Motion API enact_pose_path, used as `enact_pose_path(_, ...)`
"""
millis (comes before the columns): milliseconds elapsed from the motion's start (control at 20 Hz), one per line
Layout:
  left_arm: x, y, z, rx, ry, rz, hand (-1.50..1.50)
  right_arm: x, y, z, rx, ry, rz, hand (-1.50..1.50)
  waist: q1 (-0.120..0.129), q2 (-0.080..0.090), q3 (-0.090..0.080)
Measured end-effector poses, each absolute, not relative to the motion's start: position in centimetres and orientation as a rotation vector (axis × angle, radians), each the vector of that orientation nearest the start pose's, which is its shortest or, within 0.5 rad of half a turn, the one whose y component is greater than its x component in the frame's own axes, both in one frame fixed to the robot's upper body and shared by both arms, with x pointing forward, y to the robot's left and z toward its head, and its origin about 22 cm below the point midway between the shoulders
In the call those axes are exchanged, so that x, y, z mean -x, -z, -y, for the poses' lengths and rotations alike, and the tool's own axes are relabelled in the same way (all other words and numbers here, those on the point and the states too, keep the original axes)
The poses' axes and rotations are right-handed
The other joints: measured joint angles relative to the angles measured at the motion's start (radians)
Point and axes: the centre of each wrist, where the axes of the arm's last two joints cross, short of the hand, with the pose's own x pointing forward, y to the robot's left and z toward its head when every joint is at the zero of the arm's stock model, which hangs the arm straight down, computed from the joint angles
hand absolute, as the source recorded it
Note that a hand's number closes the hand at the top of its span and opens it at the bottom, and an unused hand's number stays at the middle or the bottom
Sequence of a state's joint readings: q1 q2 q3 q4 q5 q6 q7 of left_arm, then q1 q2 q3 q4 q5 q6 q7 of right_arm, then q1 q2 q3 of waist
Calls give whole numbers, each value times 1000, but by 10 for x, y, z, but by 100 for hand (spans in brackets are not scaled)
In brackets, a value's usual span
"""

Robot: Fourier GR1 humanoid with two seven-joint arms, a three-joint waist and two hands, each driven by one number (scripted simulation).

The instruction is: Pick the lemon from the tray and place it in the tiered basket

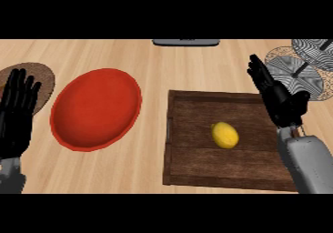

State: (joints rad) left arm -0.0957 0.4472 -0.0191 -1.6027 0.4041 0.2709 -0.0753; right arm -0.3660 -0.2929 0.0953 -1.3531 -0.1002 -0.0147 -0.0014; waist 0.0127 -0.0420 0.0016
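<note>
The right hand [280, 98] hangs with fingers straight and apart over the tray's [196, 136] far right edge, holding nothing. The lemon [225, 135] lies near the tray's middle, apart from the hand. Being rounded, it may roll from a touch off its centre, and the tray's rim may block the fingers. The tiered basket [310, 66] stands just beyond, where a swing could knock it. The left hand [15, 116] rests open at the bench's left

a yellow lemon [225, 135] on a dark brown wooden tray [196, 168]; a red plate [95, 109]; a black-and-white patterned tiered basket [310, 63]; black hands; a pale wood-grain counter [149, 63].
</note>
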Motion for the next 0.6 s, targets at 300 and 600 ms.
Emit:
enact_pose_path(300, -257, -50, -308, -174, -21, 1618, 0, -309, -88, 175, -341, -477, 1884, 150, -11, 27, 0)
enact_pose_path(600, -249, -31, -303, -125, 45, 1467, 0, -286, -58, 180, 21, -334, 1804, -150, -38, 34, -3)
